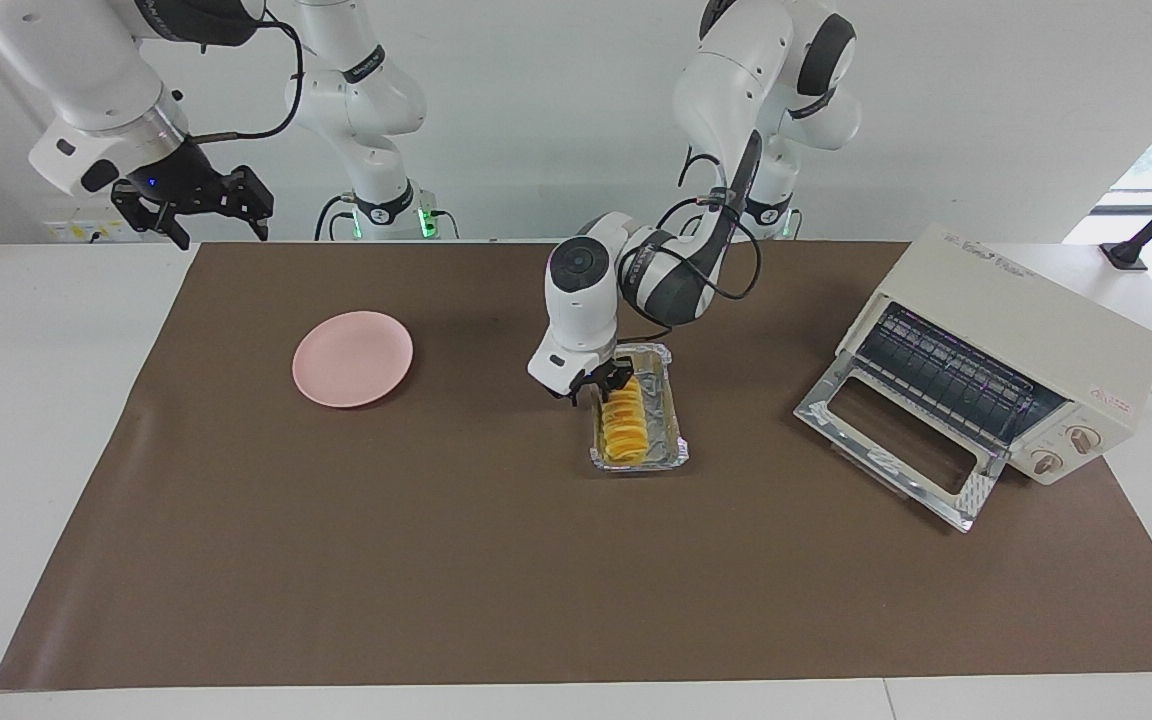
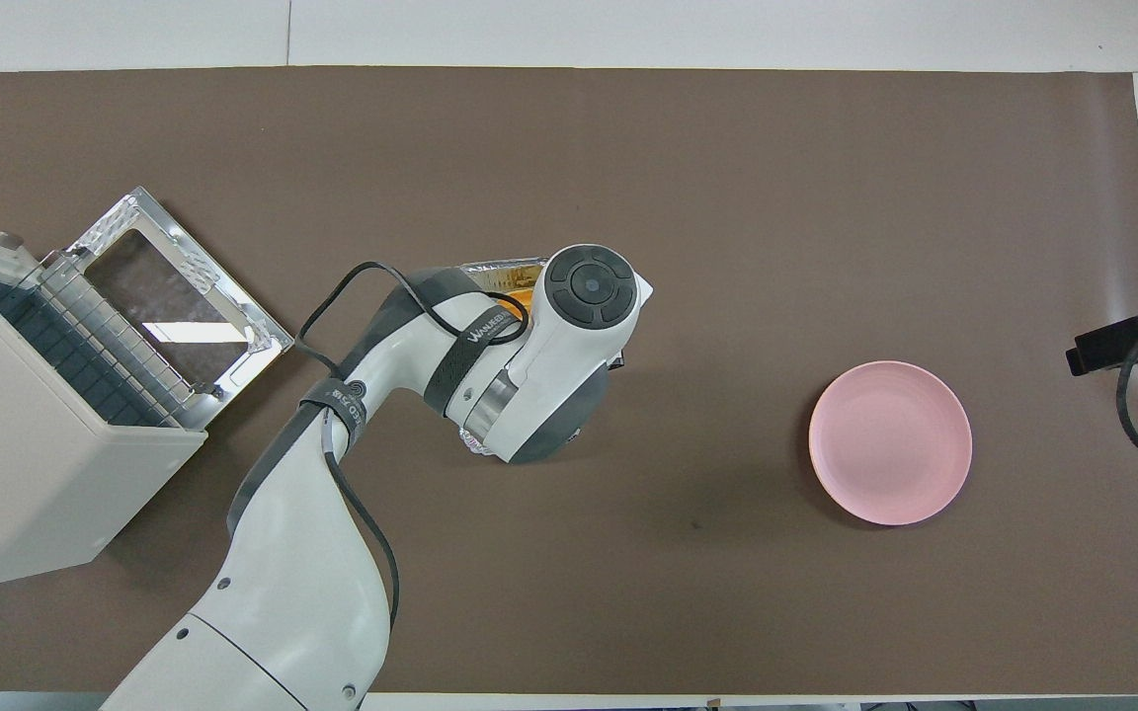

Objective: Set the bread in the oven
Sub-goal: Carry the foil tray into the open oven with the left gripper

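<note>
Foil tray [image 1: 678, 440] w/ bread [image 1: 622, 428], left gripper [image 1: 600, 384] maybe touching, oven [image 1: 1026, 340] open

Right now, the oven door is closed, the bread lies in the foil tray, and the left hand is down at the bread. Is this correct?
Not quite: the door of the oven is open, folded down flat in front of it, as the facing view shows. The rest holds: the bread lies in the foil tray, and the left hand is down at the bread's end nearer to the robots.
</note>
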Robot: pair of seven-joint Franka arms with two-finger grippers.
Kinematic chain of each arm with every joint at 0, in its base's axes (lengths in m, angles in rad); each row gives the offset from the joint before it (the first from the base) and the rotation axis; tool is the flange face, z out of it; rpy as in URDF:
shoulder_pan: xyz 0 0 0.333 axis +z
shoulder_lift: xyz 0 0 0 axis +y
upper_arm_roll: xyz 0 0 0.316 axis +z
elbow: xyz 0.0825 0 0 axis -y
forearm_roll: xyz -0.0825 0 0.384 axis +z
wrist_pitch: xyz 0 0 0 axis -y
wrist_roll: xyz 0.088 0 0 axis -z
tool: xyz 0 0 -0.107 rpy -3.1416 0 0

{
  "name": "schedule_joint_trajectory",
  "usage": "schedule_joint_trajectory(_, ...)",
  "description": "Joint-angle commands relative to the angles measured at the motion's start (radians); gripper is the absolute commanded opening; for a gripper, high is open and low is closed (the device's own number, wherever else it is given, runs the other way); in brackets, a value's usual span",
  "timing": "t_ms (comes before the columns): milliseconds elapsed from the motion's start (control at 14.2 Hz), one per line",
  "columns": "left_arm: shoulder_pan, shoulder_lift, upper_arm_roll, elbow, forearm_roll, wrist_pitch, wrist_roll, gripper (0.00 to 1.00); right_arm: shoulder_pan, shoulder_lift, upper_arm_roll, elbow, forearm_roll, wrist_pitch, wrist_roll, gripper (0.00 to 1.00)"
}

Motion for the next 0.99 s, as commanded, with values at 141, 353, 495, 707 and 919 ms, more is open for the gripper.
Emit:
schedule_joint_trajectory(141, -0.016, 0.002, 0.021, 0.095, 0.015, -0.098, -0.06, 0.0, -0.015, -0.017, 0.007, -0.022, -0.009, 0.028, -0.01, 1.0)
schedule_joint_trajectory(353, -0.016, 0.045, 0.079, 0.269, 0.02, -0.25, -0.124, 0.0, -0.023, -0.015, 0.007, -0.01, -0.002, 0.011, -0.007, 1.0)
schedule_joint_trajectory(495, -0.009, 0.038, 0.159, 0.311, 0.003, -0.291, -0.131, 0.0, -0.025, -0.004, 0.005, 0.001, -0.001, 0.013, -0.007, 1.0)
schedule_joint_trajectory(707, 0.028, 0.019, 0.33, 0.326, -0.067, -0.356, -0.141, 0.0, -0.034, -0.001, 0.007, 0.013, -0.001, 0.013, -0.007, 1.0)
schedule_joint_trajectory(919, 0.083, 0.019, 0.446, 0.325, -0.063, -0.362, -0.126, 0.0, -0.035, -0.004, 0.007, 0.011, -0.002, 0.013, -0.004, 1.0)
